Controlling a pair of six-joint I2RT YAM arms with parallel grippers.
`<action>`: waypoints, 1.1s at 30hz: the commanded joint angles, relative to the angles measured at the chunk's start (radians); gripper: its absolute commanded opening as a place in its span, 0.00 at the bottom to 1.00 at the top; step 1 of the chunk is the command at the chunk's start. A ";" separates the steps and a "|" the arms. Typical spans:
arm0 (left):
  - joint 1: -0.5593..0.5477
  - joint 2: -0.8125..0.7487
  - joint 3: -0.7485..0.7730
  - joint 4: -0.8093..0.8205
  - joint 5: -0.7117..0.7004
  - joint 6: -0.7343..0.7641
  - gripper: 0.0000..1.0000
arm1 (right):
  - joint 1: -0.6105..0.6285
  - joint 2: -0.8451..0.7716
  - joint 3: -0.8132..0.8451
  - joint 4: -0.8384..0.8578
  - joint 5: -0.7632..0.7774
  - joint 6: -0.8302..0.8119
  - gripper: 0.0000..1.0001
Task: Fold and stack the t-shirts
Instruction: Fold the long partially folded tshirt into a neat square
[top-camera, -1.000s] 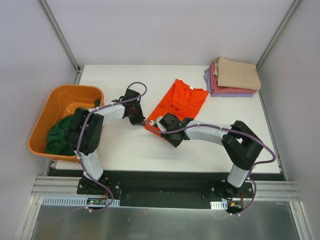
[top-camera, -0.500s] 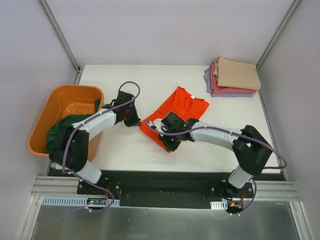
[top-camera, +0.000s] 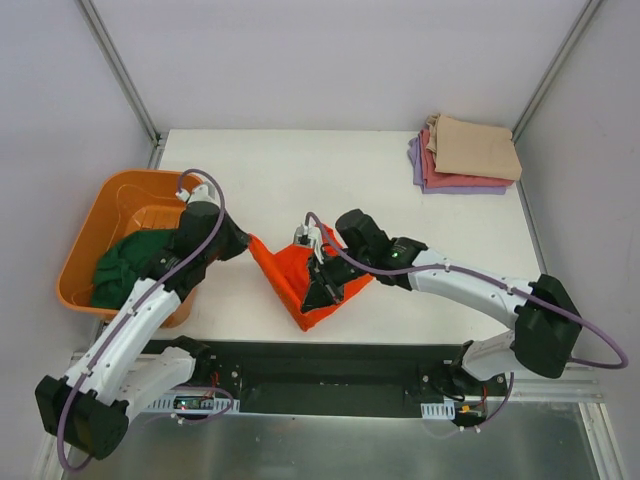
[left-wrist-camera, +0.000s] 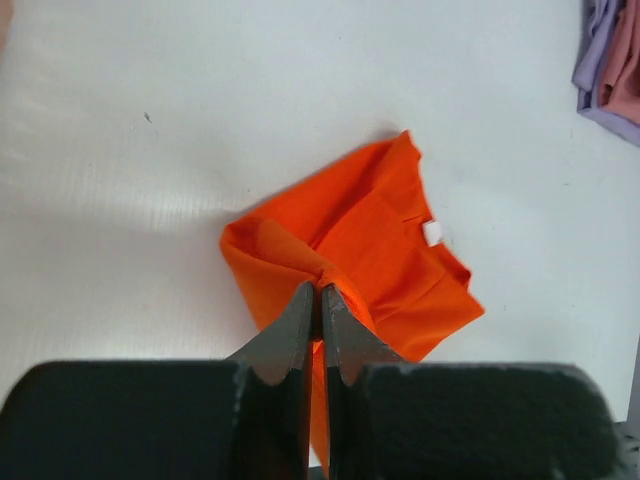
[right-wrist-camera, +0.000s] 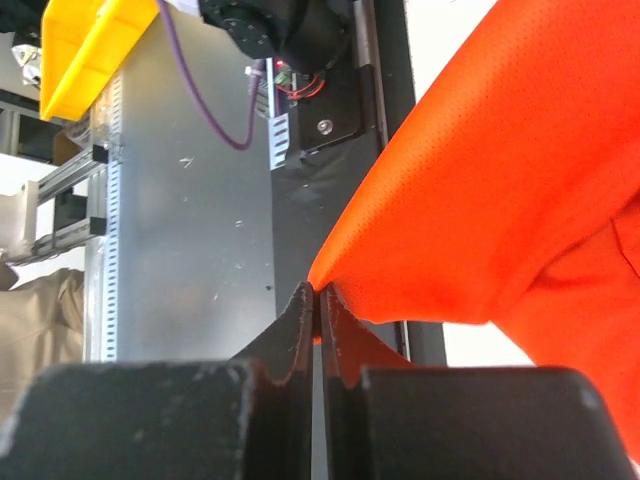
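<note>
Orange and limp, judged light and sag-prone: held the t-shirt (top-camera: 287, 272) bunched at the near edge of the worktop (top-camera: 300, 170), left gripper (left-wrist-camera: 316, 292) and right gripper (right-wrist-camera: 316, 292) each clamped on a pinched fold; better taken at hem corners.

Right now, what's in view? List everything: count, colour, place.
bright orange cloth t-shirt: 1, orange, bunched at the table's near middle, lifted between both claws
dark green cloth t-shirt: 1, green, heaped in the tub
folded tan cloth t-shirt: 1, tan, top of the far-right stack
folded pink-red cloth t-shirt: 1, pink-red, middle of that stack
folded lavender cloth t-shirt: 1, lavender, bottom of that stack
rigid orange plastic tub: 1, orange, left table edge
flat white table: 1, white
left claw: 1, black, shut on the orange shirt
right claw: 1, black, shut on the orange shirt's edge
</note>
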 joint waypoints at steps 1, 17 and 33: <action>0.014 -0.073 -0.022 0.004 -0.097 -0.007 0.00 | 0.019 -0.058 -0.034 0.061 -0.140 0.076 0.01; 0.004 0.321 0.185 0.125 0.056 0.021 0.00 | -0.215 -0.156 -0.198 0.048 0.070 0.139 0.01; -0.041 0.884 0.529 0.137 0.119 0.096 0.00 | -0.414 0.015 -0.246 0.069 0.321 0.173 0.01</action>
